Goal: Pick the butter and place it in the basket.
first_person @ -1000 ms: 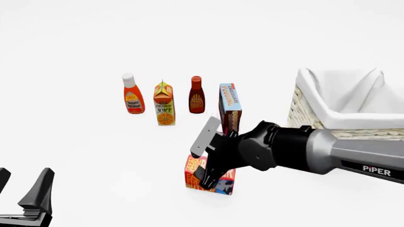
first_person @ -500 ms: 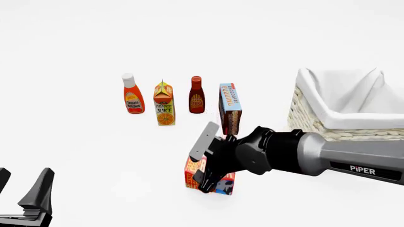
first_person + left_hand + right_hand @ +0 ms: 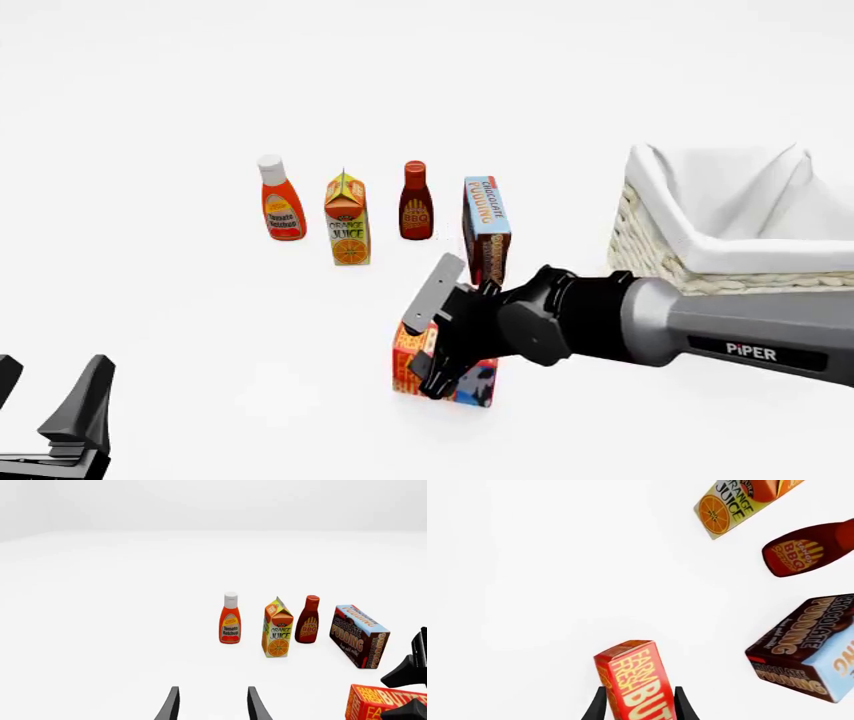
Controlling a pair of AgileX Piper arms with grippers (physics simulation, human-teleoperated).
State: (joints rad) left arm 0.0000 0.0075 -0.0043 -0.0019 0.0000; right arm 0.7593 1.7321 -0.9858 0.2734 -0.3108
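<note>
Butter [image 3: 458,378] gripped, lower centre of frame
Right gripper [image 3: 437,338] closed on box, now raised slightly; left gripper [image 3: 51,405] open, idle; basket [image 3: 727,222] next.

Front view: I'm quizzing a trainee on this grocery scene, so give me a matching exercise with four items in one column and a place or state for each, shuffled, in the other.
Items:
1. butter
2. basket
3. ketchup bottle
4. left hand

Descriptions:
A. leftmost in the row of groceries
B. between the fingers of the right hand
C. open, low at the left, near nothing
D. at the far right, lined with white cloth

Pairs: 1-B, 2-D, 3-A, 4-C
</note>
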